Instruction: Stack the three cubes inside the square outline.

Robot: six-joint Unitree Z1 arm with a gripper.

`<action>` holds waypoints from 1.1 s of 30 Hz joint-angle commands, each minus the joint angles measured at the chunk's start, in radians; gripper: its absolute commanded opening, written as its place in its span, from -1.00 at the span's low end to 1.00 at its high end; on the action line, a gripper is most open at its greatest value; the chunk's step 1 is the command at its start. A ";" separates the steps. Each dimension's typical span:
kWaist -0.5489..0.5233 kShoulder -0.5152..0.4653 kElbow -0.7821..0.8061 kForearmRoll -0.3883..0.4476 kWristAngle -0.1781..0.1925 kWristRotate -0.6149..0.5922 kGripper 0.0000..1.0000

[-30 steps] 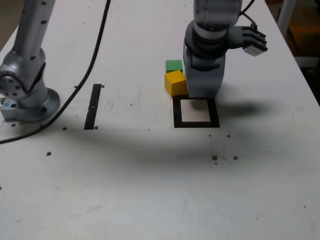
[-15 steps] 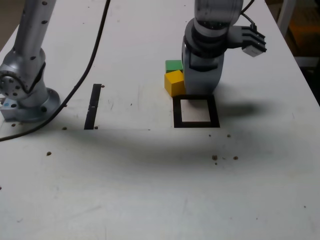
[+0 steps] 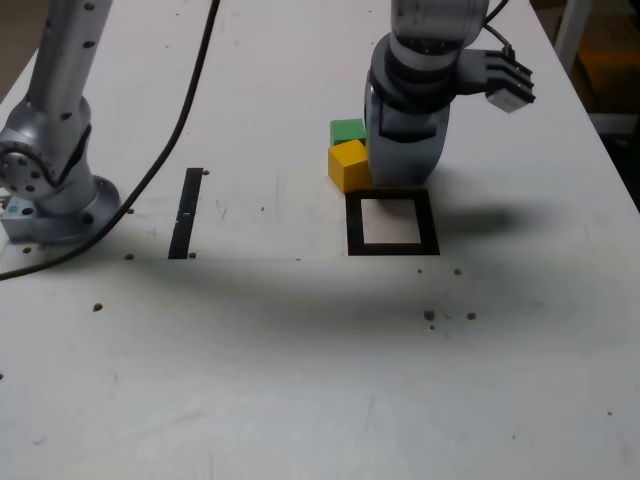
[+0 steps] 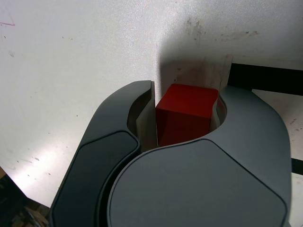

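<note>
In the wrist view, a red cube [image 4: 187, 111] sits between the two jaws of my gripper [image 4: 185, 88], which is shut on it, pads against its sides. From outside, my gripper [image 3: 400, 172] stands just behind the far edge of the square outline [image 3: 392, 247] and hides the red cube. The outline's white centre holds nothing. A corner of its black tape [image 4: 265, 78] shows beyond the jaws in the wrist view. The yellow cube [image 3: 349, 165] lies by the outline's far left corner, touching my gripper's side. The green cube [image 3: 347, 131] sits right behind the yellow one.
A straight black tape strip [image 3: 186, 212] lies on the exterior view's left. The arm's base [image 3: 50, 190] stands at the far left, with a black cable [image 3: 170, 150] running across the table. Small dark specks dot the white tabletop.
My gripper has drawn back slightly from the square outline. One second ago it covered the outline's far edge; now the whole frame shows. The yellow and green cubes have not moved.
</note>
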 commanded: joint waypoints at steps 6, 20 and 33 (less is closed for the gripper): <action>-0.006 -0.017 -0.011 0.017 0.012 -0.023 -0.20; -0.054 -0.122 -0.096 0.196 0.052 -0.280 -0.48; -0.146 -0.208 -0.116 0.333 0.079 -0.806 -0.57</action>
